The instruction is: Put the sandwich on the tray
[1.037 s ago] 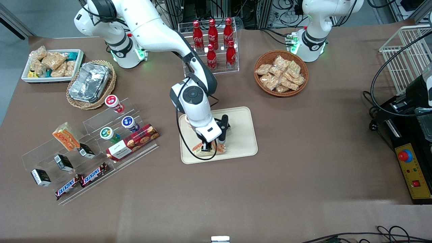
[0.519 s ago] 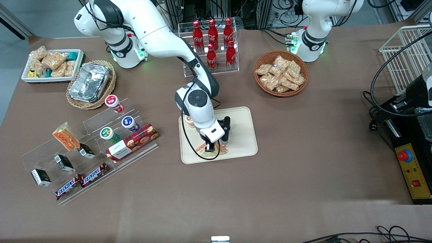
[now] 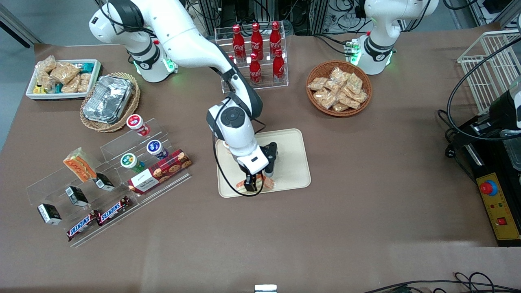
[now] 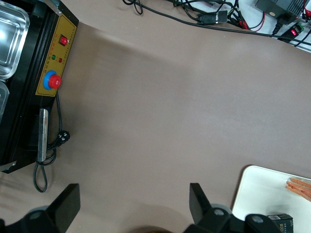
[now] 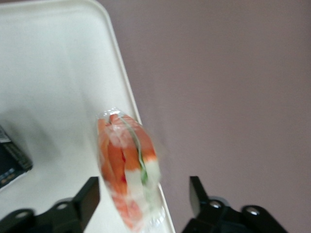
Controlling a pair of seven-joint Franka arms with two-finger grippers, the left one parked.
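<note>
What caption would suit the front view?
Pincer over the sandwich on the tray.

Sandwich (image 5: 127, 167): clear wrap; orange, white and green filling stripes; tray (image 3: 291, 162): plain cream-beige; gripper (image 3: 251, 183): black fingers on a white and black arm, above the tray edge nearest the front camera. Table cover (image 3: 366, 211): uniform brown. Cola bottles (image 3: 257, 47): red with white lettering, in a clear acrylic rack. Wicker basket (image 3: 339, 88): brown, holding tan snack packets. Foil tray (image 3: 107, 99): crinkled silver. Snack bin (image 3: 62, 79): white, with tan packets and a teal one. Second wrapped wedge (image 3: 79, 164): redder-orange stripes. Biscuit box (image 3: 159, 171): dark red with a white label. Control box (image 3: 498, 211): yellow panel, red button.
</note>
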